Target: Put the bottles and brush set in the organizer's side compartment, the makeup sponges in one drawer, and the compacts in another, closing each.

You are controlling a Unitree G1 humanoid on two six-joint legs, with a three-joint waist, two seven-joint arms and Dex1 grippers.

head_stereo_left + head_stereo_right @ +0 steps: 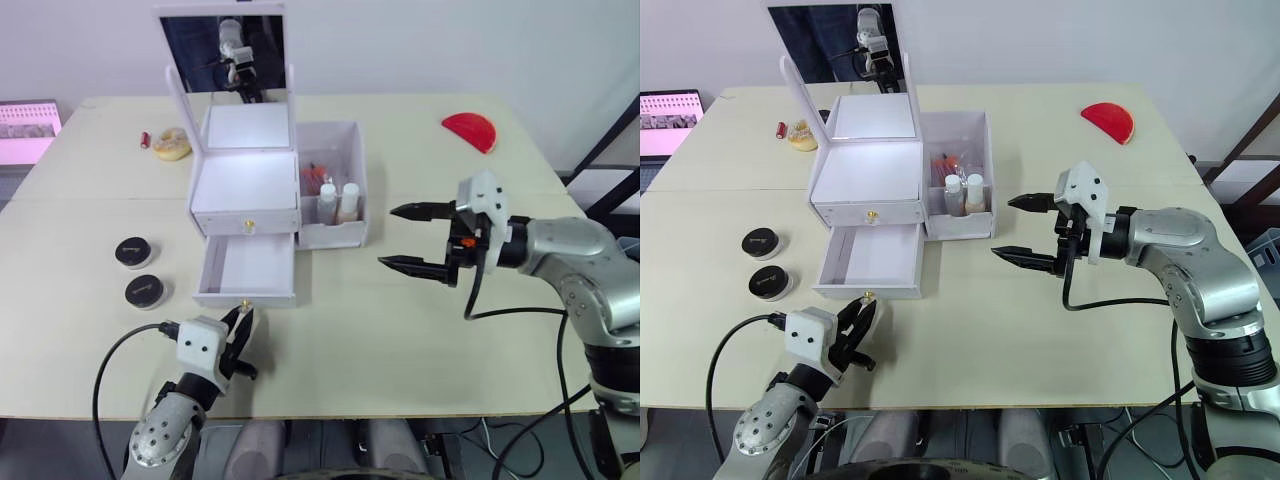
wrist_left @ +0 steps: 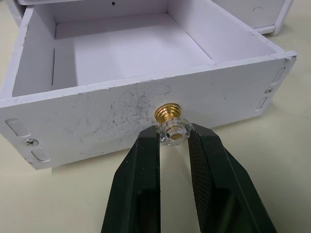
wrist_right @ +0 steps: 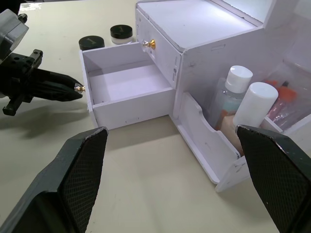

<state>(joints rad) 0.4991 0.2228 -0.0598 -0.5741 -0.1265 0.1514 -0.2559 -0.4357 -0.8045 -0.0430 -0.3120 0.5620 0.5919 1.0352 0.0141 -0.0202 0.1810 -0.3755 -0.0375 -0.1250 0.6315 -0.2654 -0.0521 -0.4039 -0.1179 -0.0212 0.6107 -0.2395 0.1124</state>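
two compacts (image 1: 133, 252) sit loose on the table (image 1: 420, 330) at nine o'clock of the organizer (image 1: 250, 190), so that step is left. the lower drawer (image 1: 247, 270) is pulled out and looks empty, and the left gripper (image 2: 173, 133) pinches its gold knob (image 2: 168, 114) at six o'clock. the upper drawer (image 1: 246, 220) is shut; sponges are probably inside, though i cannot tell. both bottles (image 1: 337, 203) and something red, likely the brush set, stand in the side compartment (image 1: 335, 232) at three o'clock, so that part looks done. the right gripper (image 1: 422, 238) hangs wide open and empty further right. a tan ring (image 1: 171, 144) and a red half-disc (image 1: 470, 130) lie far back, blocking nothing.
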